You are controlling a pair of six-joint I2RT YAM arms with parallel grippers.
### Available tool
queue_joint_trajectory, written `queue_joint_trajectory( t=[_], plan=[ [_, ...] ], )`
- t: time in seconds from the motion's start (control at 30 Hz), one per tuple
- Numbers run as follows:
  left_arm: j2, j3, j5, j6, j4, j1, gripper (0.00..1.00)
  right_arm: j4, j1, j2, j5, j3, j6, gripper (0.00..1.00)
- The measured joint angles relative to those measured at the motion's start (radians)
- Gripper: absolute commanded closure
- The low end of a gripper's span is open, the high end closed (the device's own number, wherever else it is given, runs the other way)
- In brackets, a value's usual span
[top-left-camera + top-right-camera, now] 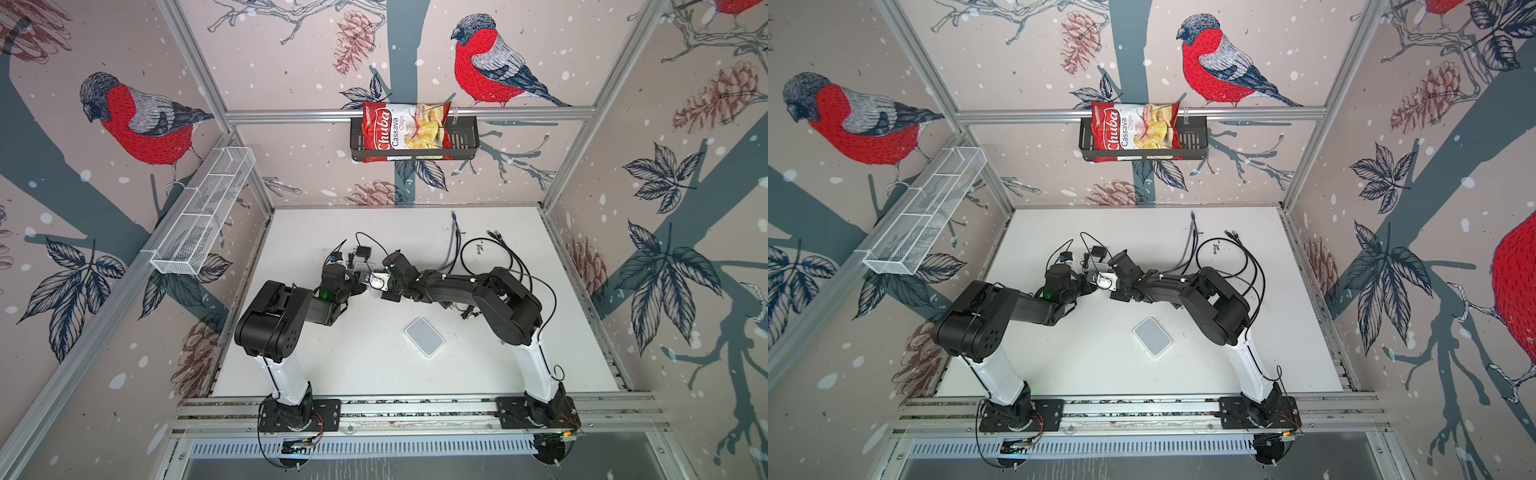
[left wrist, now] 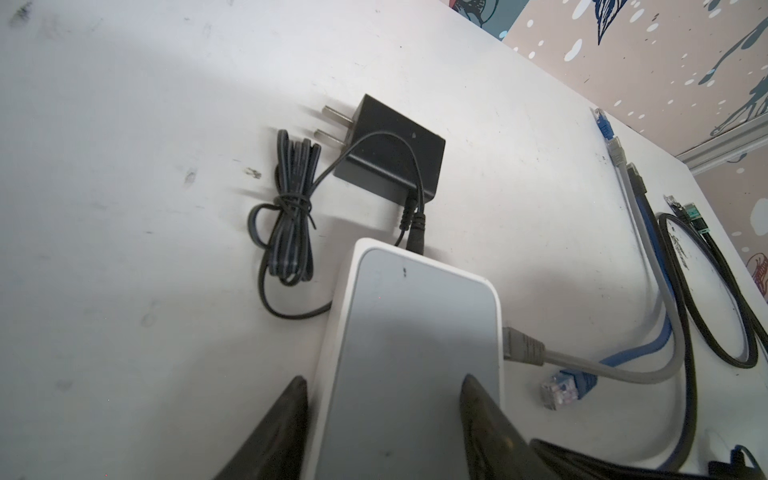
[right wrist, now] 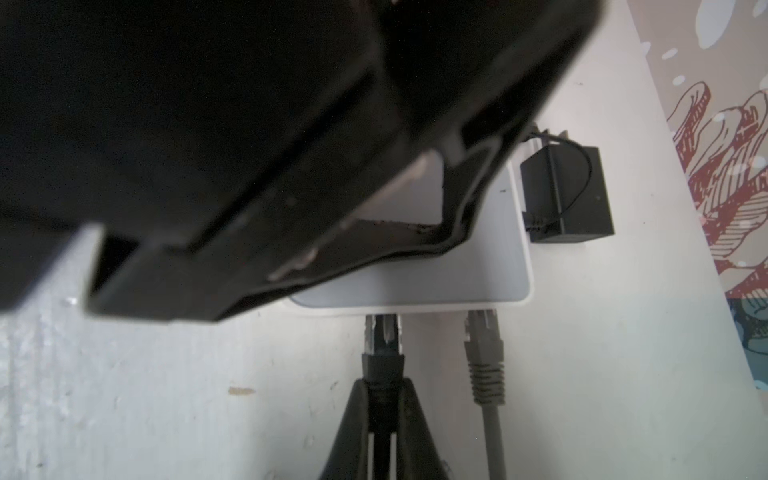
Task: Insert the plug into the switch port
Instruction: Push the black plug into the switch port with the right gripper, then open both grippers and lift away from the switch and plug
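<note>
The switch (image 2: 415, 332), a flat white box with a grey top, lies on the table and also shows in a top view (image 1: 360, 268). My left gripper (image 2: 384, 378) is shut on it across its width. My right gripper (image 3: 384, 380) is shut on the black plug (image 3: 382, 357) by its boot. The plug's clear tip meets the switch's (image 3: 478, 270) side face at a port. How deep the tip sits I cannot tell. A grey plug (image 3: 484, 340) sits in the neighbouring port. My left arm (image 3: 208, 124) covers much of the right wrist view.
A black power adapter (image 2: 390, 153) with a bundled cord lies behind the switch, its barrel plug (image 2: 415, 237) in the switch's end. A loose blue plug (image 2: 565, 388) and several cables (image 2: 673, 291) lie beside the switch. A second white box (image 1: 424, 336) lies nearer the front.
</note>
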Motion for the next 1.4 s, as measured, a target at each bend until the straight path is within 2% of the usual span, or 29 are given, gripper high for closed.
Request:
queue_joint_trajectory(
  t=[0.33, 0.6, 0.73, 0.87, 1.03, 1.1, 1.3, 1.4],
  plan=[
    [-0.008, 0.0, -0.047, -0.024, -0.012, 0.0, 0.44, -0.014, 0.0, 0.035, -0.021, 0.05, -0.006, 1.0],
    [-0.042, -0.002, -0.061, -0.036, -0.058, 0.0, 0.41, 0.011, -0.001, 0.029, -0.025, 0.038, -0.01, 1.0],
    [-0.098, -0.001, -0.081, 0.003, -0.106, 0.008, 0.4, 0.035, -0.012, 0.018, -0.05, 0.036, -0.042, 1.0],
    [-0.155, 0.014, -0.052, 0.03, -0.121, 0.025, 0.38, 0.075, -0.04, 0.019, -0.064, 0.042, -0.061, 0.99],
    [-0.188, 0.038, -0.076, 0.049, -0.162, 0.045, 0.35, 0.107, -0.07, 0.074, -0.133, 0.117, -0.085, 0.98],
    [-0.196, 0.04, -0.065, 0.054, -0.17, 0.047, 0.33, 0.106, -0.08, 0.104, -0.116, 0.152, -0.089, 0.97],
    [-0.215, 0.041, -0.077, 0.053, -0.186, 0.048, 0.27, 0.071, -0.091, 0.169, -0.129, 0.214, -0.099, 0.94],
    [-0.225, 0.035, -0.096, 0.053, -0.208, 0.048, 0.22, 0.068, -0.09, 0.175, -0.14, 0.216, -0.104, 0.85]
  ],
)
